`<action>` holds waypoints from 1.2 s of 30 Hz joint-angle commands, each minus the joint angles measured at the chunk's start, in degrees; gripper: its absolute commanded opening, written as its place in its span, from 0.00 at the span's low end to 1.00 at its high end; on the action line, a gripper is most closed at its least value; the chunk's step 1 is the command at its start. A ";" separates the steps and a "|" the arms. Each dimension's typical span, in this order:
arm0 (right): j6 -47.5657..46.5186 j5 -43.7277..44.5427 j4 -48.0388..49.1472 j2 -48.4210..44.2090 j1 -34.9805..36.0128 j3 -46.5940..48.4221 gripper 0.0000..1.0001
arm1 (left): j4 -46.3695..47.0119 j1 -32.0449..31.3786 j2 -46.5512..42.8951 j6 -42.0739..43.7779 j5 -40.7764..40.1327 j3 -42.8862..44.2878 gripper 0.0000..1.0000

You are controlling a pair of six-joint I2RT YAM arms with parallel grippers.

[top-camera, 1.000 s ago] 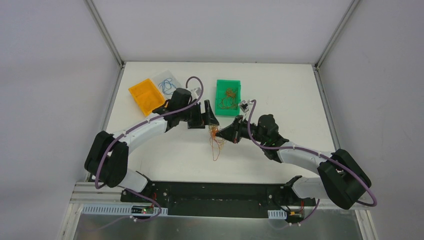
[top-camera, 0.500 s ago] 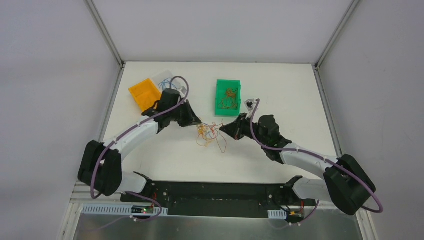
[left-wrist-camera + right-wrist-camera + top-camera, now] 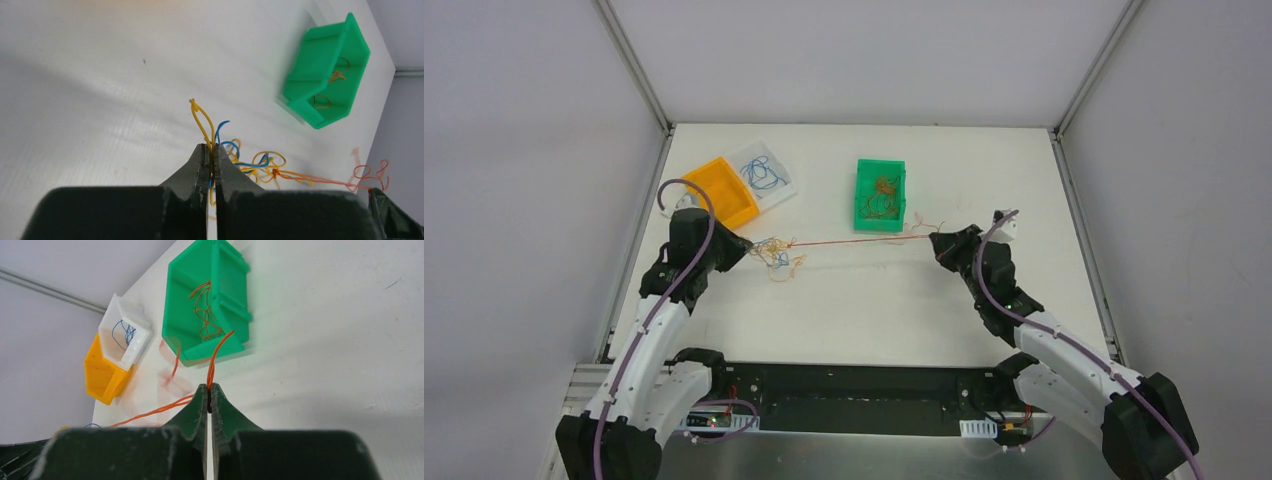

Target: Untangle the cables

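A small tangle of thin yellow and blue cables (image 3: 776,256) (image 3: 250,162) hangs at my left gripper (image 3: 750,249) (image 3: 211,150), which is shut on several of its yellow and blue strands. From the tangle an orange cable (image 3: 854,240) (image 3: 150,413) runs taut to the right. My right gripper (image 3: 936,240) (image 3: 208,388) is shut on that orange cable's far end, a short curl sticking out past its tips. The two grippers stand far apart across the middle of the white table.
A green bin (image 3: 880,195) (image 3: 207,300) (image 3: 325,70) holding orange cables sits behind the taut strand. At the back left are an orange bin (image 3: 720,192) (image 3: 102,372) and a clear bin (image 3: 764,172) (image 3: 125,335) with blue cables. White walls enclose the table (image 3: 1024,180).
My left gripper shut on the tangle and pulled left; my right gripper pulled right. The bunched cables have stretched out, with the orange strand now drawn straight between them.
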 commanded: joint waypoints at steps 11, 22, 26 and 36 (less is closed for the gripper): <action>4.94 24.52 -6.61 -11.17 -3.42 -3.77 0.00 | -20.99 1.81 -15.96 -10.03 -38.99 0.31 0.00; -7.12 -3.20 -0.28 -4.47 -3.48 4.02 0.00 | -11.98 1.79 -7.03 6.60 -9.05 3.97 0.00; -10.81 -9.91 -10.46 -1.43 -2.91 14.65 0.00 | -7.56 1.78 -5.86 10.54 2.60 3.49 0.00; -16.34 -10.00 -20.72 6.77 2.40 34.34 0.00 | -3.18 1.70 -5.71 10.75 12.98 0.77 0.00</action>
